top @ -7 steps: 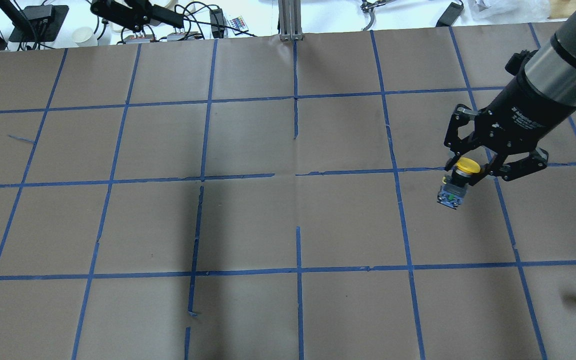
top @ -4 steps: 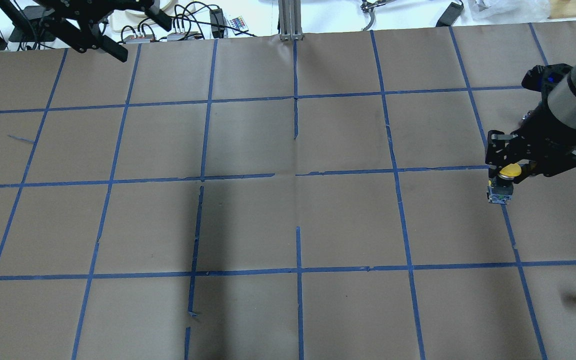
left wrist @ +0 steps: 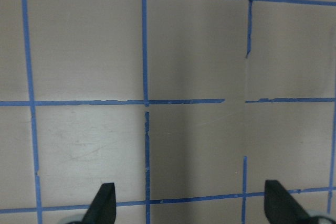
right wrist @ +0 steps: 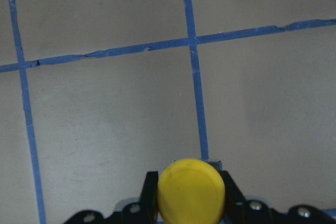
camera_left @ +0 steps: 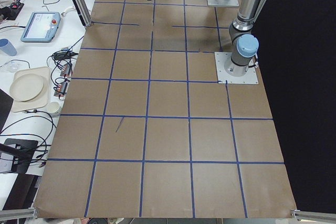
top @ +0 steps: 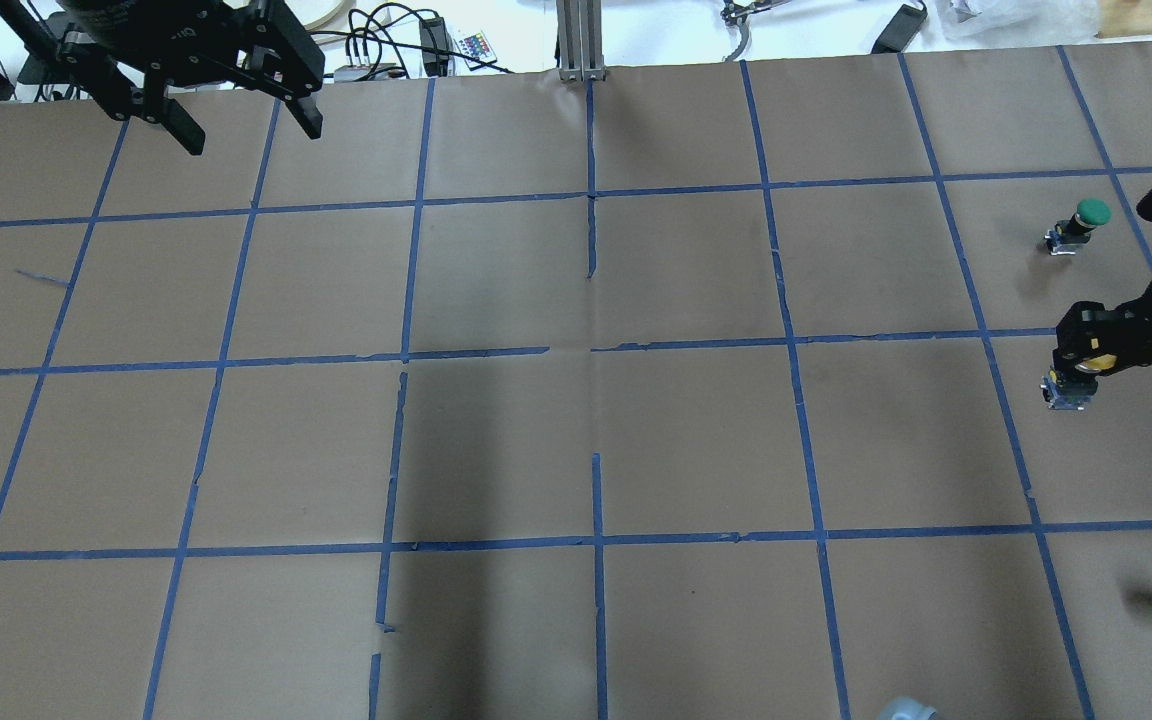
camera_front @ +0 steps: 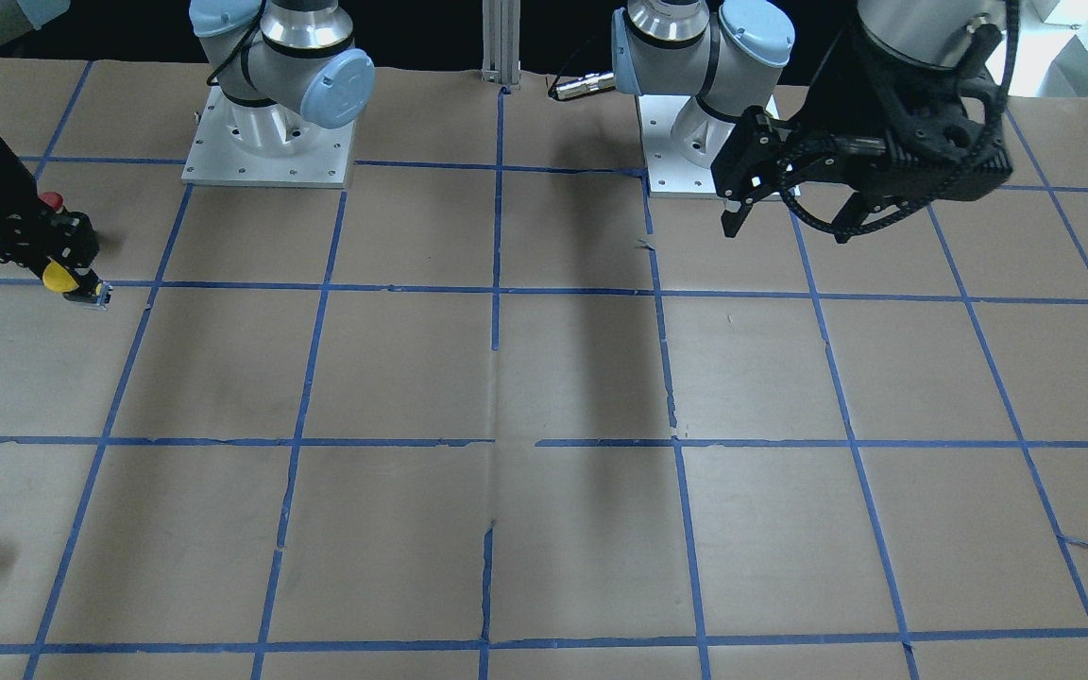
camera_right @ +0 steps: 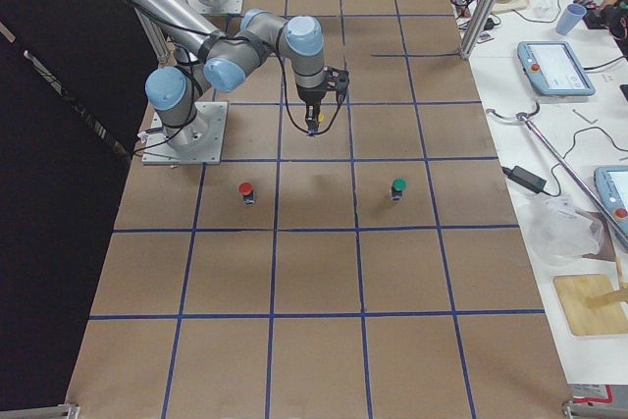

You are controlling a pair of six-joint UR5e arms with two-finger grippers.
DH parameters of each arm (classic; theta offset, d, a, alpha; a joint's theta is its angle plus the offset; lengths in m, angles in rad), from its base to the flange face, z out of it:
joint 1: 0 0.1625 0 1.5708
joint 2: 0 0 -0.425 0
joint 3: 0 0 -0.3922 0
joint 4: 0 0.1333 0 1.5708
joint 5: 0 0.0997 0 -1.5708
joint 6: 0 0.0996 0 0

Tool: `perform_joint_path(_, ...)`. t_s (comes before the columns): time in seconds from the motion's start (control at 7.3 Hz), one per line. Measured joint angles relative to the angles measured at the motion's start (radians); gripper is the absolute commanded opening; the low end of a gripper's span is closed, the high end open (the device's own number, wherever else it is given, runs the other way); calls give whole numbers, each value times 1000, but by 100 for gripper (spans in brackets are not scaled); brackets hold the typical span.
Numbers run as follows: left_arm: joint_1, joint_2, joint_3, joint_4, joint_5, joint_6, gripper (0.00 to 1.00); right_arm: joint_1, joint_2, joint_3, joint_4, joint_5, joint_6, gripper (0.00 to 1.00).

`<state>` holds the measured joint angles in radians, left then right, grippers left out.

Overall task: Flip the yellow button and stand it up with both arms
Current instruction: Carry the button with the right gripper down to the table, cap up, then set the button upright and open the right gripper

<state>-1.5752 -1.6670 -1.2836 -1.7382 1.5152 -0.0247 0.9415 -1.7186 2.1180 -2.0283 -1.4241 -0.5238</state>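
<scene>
On the left wrist camera I saw my left hand [left wrist: 194, 207] looking down at the bench [left wrist: 84, 51]. Its two black fingers [left wrist: 105, 205] poked up from the bottom edge, one on each side, far apart. The bench was brown, with blue tape lines [left wrist: 144, 40] making squares on it. A dark shadow [left wrist: 194, 145] ran down the middle, and the tape there had little gaps.

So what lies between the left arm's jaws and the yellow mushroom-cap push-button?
Only bare brown paper crossed by blue tape lines; the overhead view shows that stretch from left arm to yellow mushroom-cap push-button.
</scene>
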Motion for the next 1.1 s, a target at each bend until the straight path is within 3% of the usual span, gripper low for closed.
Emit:
perform_joint_path(0.55, -31, 110, -198, 91, 33, -17, 100, -178, 103, 63, -215, 50, -324, 6)
perform_joint_path(1.1, -7, 119, -230, 179, 77, 68, 100, -265, 212, 66, -303, 97, -468, 6)
